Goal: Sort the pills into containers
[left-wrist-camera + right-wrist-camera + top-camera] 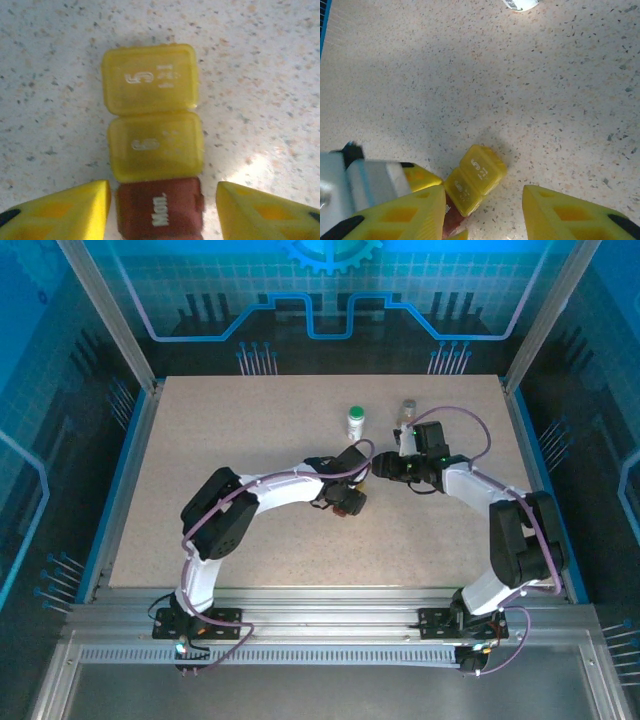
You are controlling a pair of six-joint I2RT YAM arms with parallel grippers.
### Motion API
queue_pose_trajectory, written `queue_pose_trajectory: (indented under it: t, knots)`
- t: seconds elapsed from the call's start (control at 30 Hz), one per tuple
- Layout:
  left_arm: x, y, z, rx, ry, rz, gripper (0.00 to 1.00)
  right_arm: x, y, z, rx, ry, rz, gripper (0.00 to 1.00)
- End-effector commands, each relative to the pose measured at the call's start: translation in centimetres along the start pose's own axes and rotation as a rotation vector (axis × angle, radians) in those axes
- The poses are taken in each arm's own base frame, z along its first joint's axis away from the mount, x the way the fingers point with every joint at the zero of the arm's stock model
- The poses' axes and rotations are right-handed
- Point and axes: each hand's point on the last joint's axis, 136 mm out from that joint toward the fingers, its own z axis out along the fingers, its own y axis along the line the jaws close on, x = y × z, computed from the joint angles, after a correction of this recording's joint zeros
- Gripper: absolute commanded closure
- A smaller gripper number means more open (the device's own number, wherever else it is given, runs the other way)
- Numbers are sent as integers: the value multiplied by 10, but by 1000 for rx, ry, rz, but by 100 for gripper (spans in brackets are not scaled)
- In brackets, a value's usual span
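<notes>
Yellow and red-brown pills [155, 150] lie joined on the desk [260, 75] between the spread left end effector [162, 202] and spread right end effector [484, 197]. Both containers [356, 420] stand upright beyond, so sorting seems unstarted.

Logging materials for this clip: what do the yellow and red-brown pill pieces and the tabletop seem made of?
Yellow pieces: likely translucent plastic, glossy, with moulded numerals.
Red-brown piece: similar plastic, more opaque, raised "Mon." lettering.
Tabletop: speckled beige, stone-look laminate perhaps, slight sheen.
</notes>
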Motion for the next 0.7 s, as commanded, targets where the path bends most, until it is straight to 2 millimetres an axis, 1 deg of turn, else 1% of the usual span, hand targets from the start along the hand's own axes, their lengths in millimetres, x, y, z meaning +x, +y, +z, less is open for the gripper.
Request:
queue_pose_trajectory:
  t: [0.0,0.17,0.3,0.37,0.5,0.67]
  knots:
    - [-15,-10,-30,81,-61,34,36,-5,0,6,-30,28,-8,54]
    - [-17,0,-33,67,-67,-9,37,4,-1,25,-65,90,-3,54]
    - [-15,-1,-30,95,-68,-42,39,9,-2,41,-99,141,-5,58]
    - [-13,1,-28,105,-70,-62,40,11,3,48,-144,170,-26,59]
    - [-15,0,-28,140,-87,-93,40,18,7,58,-183,212,-60,60]
    - [-15,4,-21,122,-87,-102,40,31,7,70,-197,279,-63,59]
